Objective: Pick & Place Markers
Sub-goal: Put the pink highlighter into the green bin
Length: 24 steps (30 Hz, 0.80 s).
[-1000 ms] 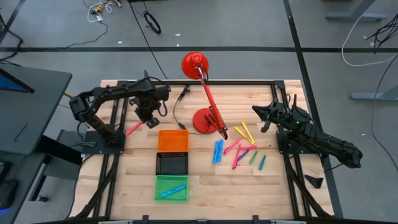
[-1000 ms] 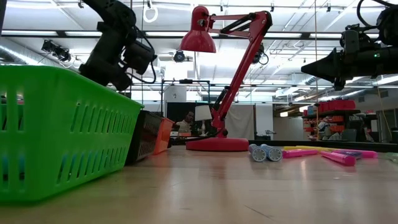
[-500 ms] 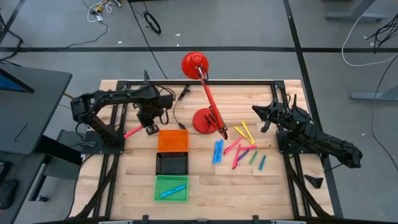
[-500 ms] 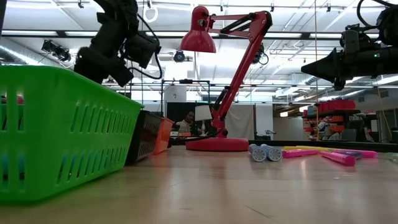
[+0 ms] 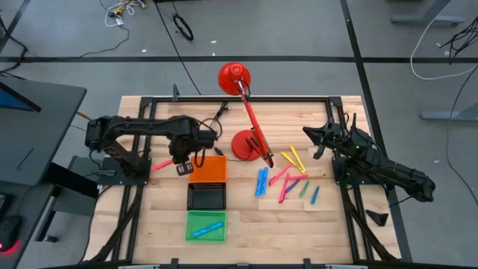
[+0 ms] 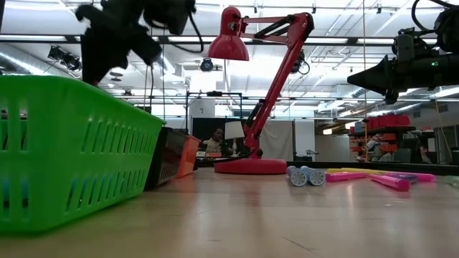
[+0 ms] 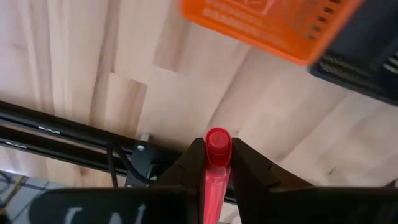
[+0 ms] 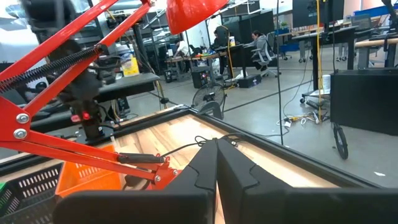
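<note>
A pink marker (image 5: 160, 164) is held by my left gripper (image 5: 181, 166), just left of the orange tray (image 5: 207, 169) and above the table. The same marker (image 7: 217, 152) shows between the fingers in the left wrist view, with the orange tray (image 7: 267, 28) beyond. Several loose markers lie flat on the wood right of the lamp: blue (image 5: 261, 181), pink (image 5: 281, 175), yellow (image 5: 292, 158) and green (image 5: 304, 188). My right gripper (image 5: 307, 132) waits shut and level at the table's right, touching nothing. My left gripper pinches the pink marker between its two fingers near its rounded end (image 7: 218, 142), which pokes just past the fingertips (image 7: 194, 158). The fingers slant steeply down and cross the marker. Its body sticks out to the left, nearly level and lifted clear of the table.
A red desk lamp stands mid-table on its round base (image 5: 244, 144), its arm slanting over the markers. A black tray (image 5: 206, 197) and a green tray (image 5: 205, 226) holding a blue marker lie nearer than the orange one. Black frame rails (image 5: 134, 187) border the table.
My left gripper has swung with the pink marker toward the table's near edge and the orange tray, rising a little and rolling at the wrist. It has kept its hold, and the marker stays clear of the table.
</note>
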### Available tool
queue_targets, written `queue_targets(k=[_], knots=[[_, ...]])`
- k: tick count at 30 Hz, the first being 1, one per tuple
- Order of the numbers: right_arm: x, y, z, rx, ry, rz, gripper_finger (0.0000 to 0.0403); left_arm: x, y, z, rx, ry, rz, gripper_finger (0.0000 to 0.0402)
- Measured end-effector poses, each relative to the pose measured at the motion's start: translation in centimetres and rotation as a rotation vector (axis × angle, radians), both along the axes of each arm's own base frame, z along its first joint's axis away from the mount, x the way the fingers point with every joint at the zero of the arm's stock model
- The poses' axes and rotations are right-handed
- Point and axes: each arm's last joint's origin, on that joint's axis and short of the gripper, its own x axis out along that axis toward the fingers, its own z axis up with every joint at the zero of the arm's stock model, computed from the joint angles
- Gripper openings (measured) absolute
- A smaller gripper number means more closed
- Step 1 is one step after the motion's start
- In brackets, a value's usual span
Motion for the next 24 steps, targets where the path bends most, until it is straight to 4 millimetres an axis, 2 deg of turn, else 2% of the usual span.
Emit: queue_targets(k=[7, 15, 24], knots=[[0.0, 0.0, 0.0, 0.0, 0.0, 0.0, 0.001, 0.4, -4.2, 1.3, -0.036, -0.043, -0.083, 0.0057], [0.0, 0.0, 0.0, 0.0, 0.0, -0.001, 0.001, 1.2, -8.6, 1.3, -0.047, -0.038, -0.161, 0.0057], [0.0, 0.0, 0.0, 0.0, 0.0, 0.0, 0.001, 4.5, -12.7, 1.7, -0.085, -0.068, -0.229, 0.0057]])
